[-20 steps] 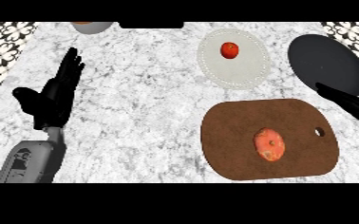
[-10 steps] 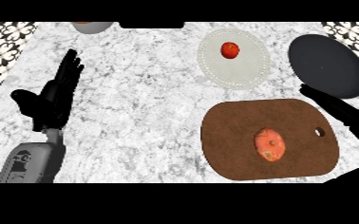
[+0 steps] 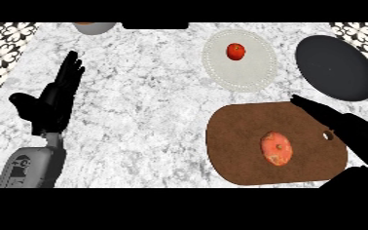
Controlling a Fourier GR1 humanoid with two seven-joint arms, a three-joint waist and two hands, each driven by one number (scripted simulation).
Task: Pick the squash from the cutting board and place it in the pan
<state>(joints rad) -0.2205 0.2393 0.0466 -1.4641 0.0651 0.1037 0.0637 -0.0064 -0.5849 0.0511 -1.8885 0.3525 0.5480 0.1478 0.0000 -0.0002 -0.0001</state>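
Note:
The orange squash lies on the brown cutting board, near its middle. At the far right, beyond the board, sits the dark pan with nothing in it. My right hand comes in from the right edge, open, with straight fingers stretched over the board's upper right corner, a little to the right of the squash and apart from it. Part of that hand also shows at the lower right corner. My left hand rests open at the left, fingers up.
A white plate holding a red tomato stands behind the board, left of the pan. A grey bowl shows at the counter's back edge. Patterned tiles mark the top corners.
My right hand has moved in from the right edge, down and left, until it reaches over the board's right side. The squash and my left hand have stayed in place.

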